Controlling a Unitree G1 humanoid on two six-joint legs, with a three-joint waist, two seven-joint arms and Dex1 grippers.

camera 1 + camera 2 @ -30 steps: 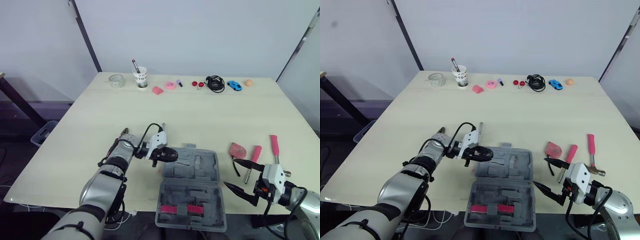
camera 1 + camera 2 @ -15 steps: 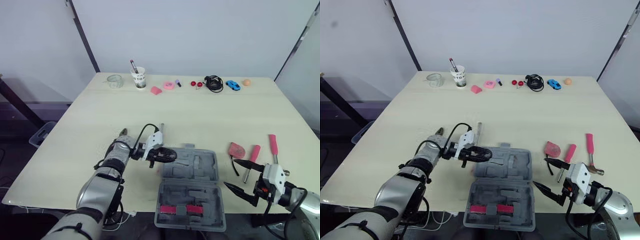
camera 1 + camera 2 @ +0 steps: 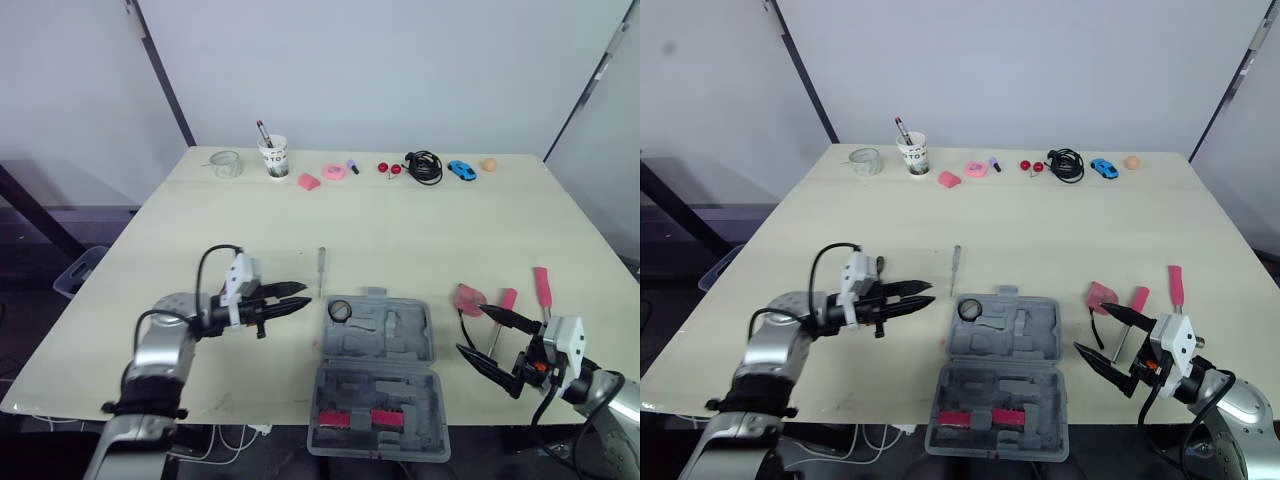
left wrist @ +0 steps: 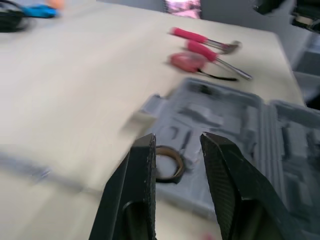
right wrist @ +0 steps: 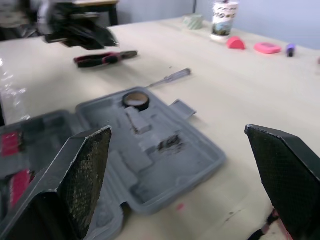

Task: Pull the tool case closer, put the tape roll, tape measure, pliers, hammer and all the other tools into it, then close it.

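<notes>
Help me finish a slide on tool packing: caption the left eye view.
Tape roll sits in the open tool case; left gripper beside it, jaws open and empty; screwdriver on the table.

The grey tool case lay open at the near edge of the table, the tape roll in its far left corner; the left gripper hovered beside it, fingers parted and empty. The right gripper stood spread wide near the tape measure and hammer.

head stereo: high, downward | wrists: low, close | shared: tool case
</notes>
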